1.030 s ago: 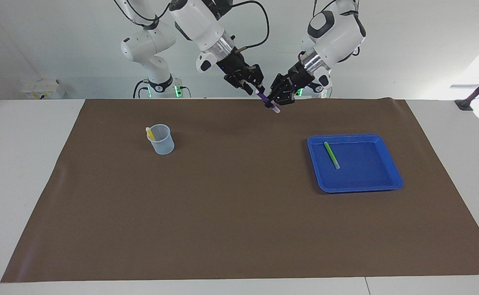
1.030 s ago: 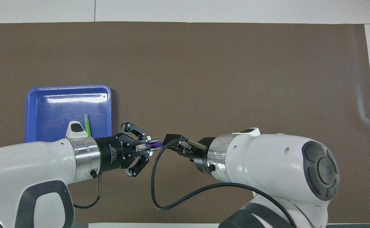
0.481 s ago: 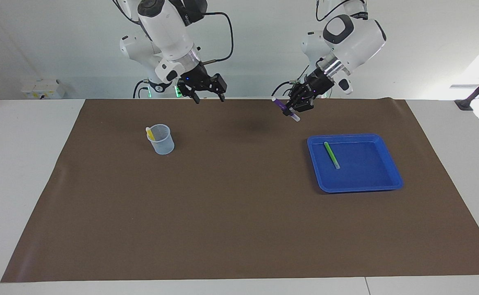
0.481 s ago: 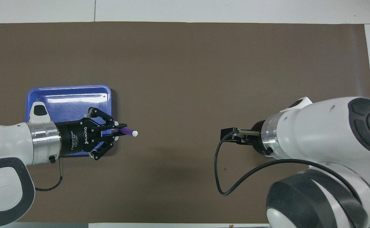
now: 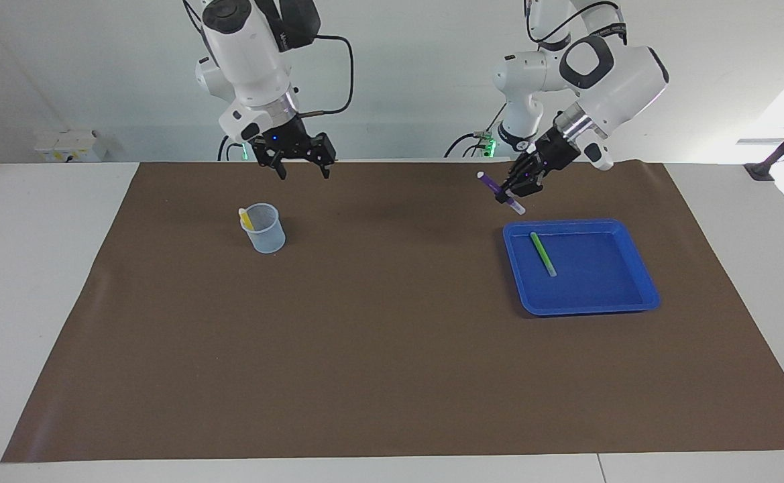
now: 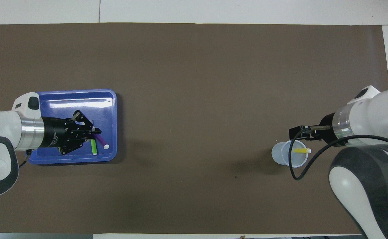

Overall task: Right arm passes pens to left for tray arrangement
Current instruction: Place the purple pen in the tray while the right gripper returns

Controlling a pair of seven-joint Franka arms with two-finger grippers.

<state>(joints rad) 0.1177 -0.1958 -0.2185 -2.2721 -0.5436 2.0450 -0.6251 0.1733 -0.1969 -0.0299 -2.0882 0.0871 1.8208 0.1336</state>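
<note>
Left gripper, clamped on purple pen, hangs over tray's right side; right gripper, jaws apart, is above cup.

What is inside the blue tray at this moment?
Only the green pen lies in the tray. The purple pen hangs above it in the left tool. Nothing looks hidden in the facing view.
</note>
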